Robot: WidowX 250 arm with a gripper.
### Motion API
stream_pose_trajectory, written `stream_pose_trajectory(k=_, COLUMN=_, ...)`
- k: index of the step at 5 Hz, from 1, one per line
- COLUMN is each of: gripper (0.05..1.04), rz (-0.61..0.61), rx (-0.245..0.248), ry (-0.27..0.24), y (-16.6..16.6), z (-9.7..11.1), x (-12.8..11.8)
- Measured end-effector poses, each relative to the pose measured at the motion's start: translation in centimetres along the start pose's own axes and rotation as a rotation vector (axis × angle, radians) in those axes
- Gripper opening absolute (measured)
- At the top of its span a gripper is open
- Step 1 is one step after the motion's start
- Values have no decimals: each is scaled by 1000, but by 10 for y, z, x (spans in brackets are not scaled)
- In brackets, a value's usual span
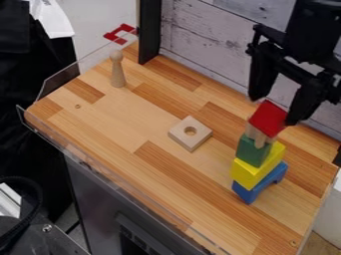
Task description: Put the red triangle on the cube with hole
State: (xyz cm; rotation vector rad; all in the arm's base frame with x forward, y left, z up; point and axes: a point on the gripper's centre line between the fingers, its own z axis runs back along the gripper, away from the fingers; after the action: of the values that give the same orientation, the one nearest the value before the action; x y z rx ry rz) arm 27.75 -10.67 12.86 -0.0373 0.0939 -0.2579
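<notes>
Pincer (273, 110) hangs spread about the red triangle (268, 118), the block stack (252, 173) crowding close below, a wooden peg (118, 72) well apart.

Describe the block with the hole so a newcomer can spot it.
On the wood table, between the upright peg and the colored stack, lies a low, pale square block. Unlike its neighbors, it has a round hole in its top.
</notes>
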Motion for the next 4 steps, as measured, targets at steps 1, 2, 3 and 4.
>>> stream_pose_trajectory(k=1, gripper=513, rz=0, rx=0, ry=5, y=0, z=0, x=-1)
stream_pose_trajectory(k=2, gripper=513, rz=0, rx=9, ry=2, y=2, z=7, x=1)
stream_pose_trajectory(k=3, gripper=513, rz=57, rx=6, ry=-36, y=20, z=25, x=6)
stream_pose_trajectory(k=4, gripper=513, rz=187, rx=0, ry=-108, y=67, z=50, x=0)
